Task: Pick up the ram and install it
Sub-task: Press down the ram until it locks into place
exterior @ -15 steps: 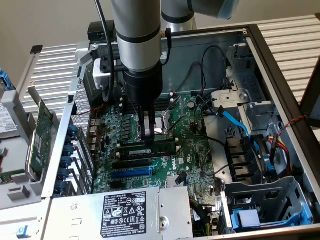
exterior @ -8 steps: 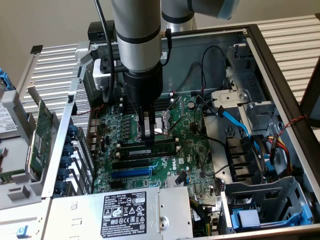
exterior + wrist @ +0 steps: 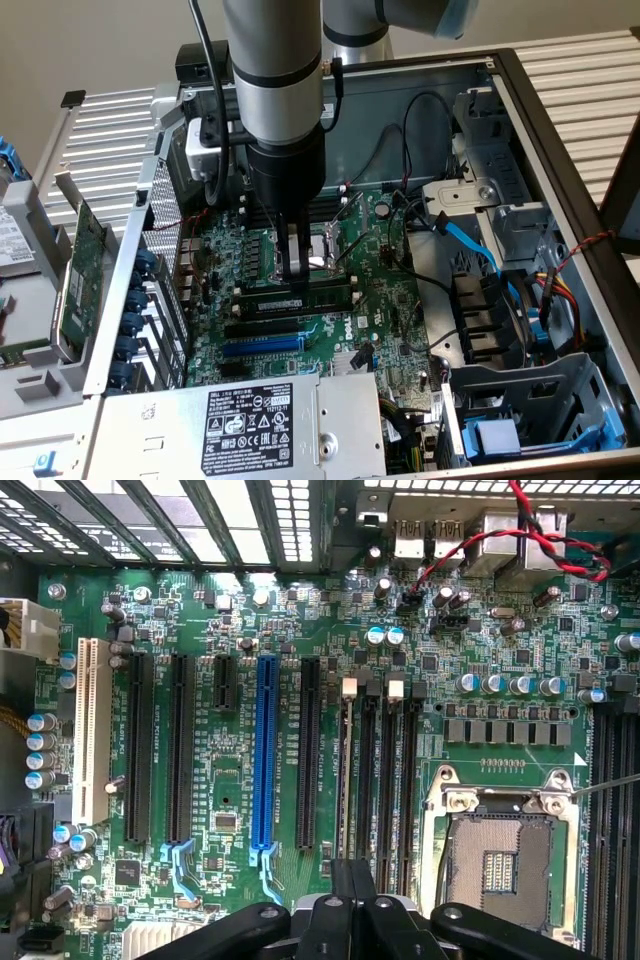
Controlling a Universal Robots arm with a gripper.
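The power supply (image 3: 270, 425) with its white-printed label sits nearest in the exterior view, boxed into the near edge of the open computer case (image 3: 560, 150). Beyond it the motherboard (image 3: 390, 300) lies flat and face up, so its slots can be reached from above. The pincer (image 3: 298, 268) hangs straight down over the memory slots beside the CPU socket (image 3: 505, 855), its fingers pressed together. The ram (image 3: 300, 297) lies lengthwise in a slot directly beneath the fingertips, apparently seated; the closed tips look placed to press on it rather than grip it
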